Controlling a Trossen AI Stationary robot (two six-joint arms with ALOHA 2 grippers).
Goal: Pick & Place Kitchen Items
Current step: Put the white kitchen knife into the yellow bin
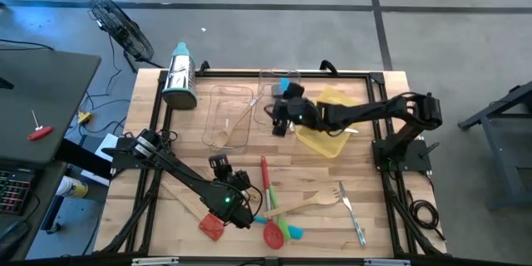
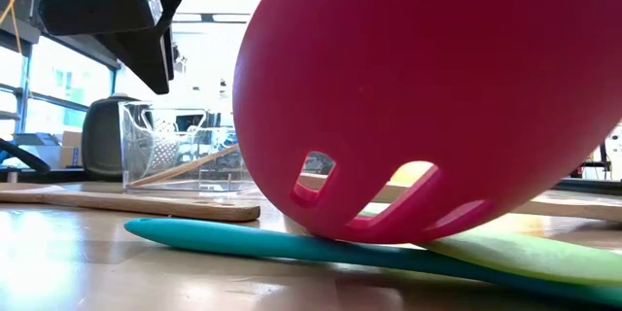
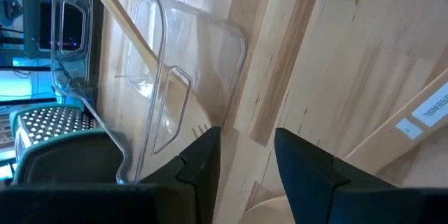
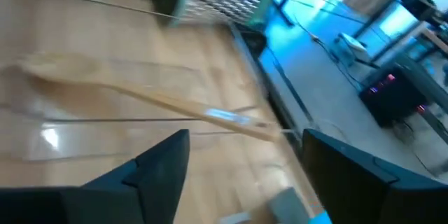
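Though huge low — red slotted spoon

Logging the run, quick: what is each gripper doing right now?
Left gripper: fingers apart, nothing between them, low over the table near the clear tray.
Right gripper: open, empty, to the right of the wooden utensil in the clear tray.

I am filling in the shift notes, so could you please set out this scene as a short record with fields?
surface: wooden table
clear tray: holds one wooden utensil
yellow tray: right of the clear tray
box grater: lying at the far left corner
loose utensils: red slotted spoon, wooden fork, metal fork
left end effector: in front of the clear tray, fingers apart, nothing held
right end effector: open, beside the clear tray
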